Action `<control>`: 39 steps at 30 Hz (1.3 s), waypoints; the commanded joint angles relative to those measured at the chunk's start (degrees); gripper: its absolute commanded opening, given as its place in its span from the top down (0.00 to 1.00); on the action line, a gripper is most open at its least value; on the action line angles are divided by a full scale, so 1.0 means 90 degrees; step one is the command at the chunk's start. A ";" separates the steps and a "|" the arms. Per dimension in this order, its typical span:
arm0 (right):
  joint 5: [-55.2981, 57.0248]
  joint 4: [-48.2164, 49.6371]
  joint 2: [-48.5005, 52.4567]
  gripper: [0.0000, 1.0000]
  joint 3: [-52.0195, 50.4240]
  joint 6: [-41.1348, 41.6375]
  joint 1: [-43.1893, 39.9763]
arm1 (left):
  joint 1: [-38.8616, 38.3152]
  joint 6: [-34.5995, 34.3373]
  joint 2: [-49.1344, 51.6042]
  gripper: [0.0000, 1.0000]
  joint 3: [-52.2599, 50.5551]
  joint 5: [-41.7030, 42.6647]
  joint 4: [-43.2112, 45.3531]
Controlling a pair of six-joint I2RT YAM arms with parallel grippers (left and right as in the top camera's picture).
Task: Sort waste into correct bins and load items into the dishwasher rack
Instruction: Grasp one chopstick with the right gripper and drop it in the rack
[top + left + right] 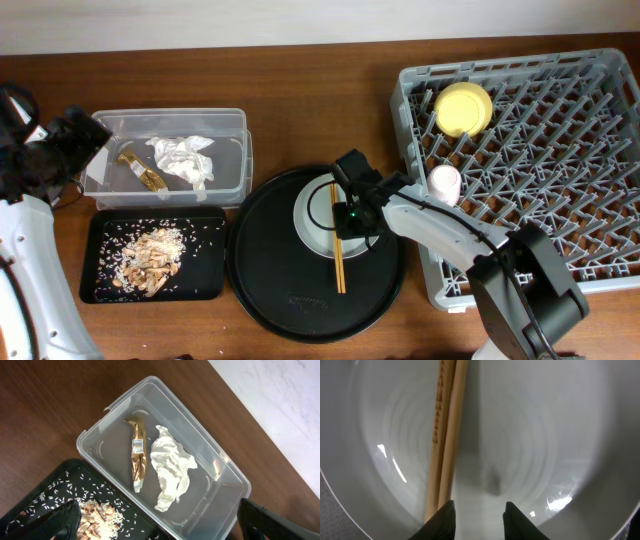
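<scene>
Bright even light, blurred close-up

A dark brown wooden table (300,80) carries four things directly. At ten o'clock sits a clear plastic rectangular tub (170,113), one long side toward the far edge. Just beside it, at eight o'clock, lies a shallow black rectangular tray (205,270) — the two look to be touching or nearly so. A large round black tray (270,260) takes the middle toward six o'clock, just beside both. At three o'clock stands a large square grey plastic lattice rack (580,180) — its left wall near the round tray's rim.
</scene>
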 commanded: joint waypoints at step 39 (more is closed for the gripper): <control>0.1049 -0.3167 -0.1241 0.96 0.2776 -0.2521 -0.1940 | 0.0017 0.0036 -0.0083 0.01 0.0083 0.0000 0.0010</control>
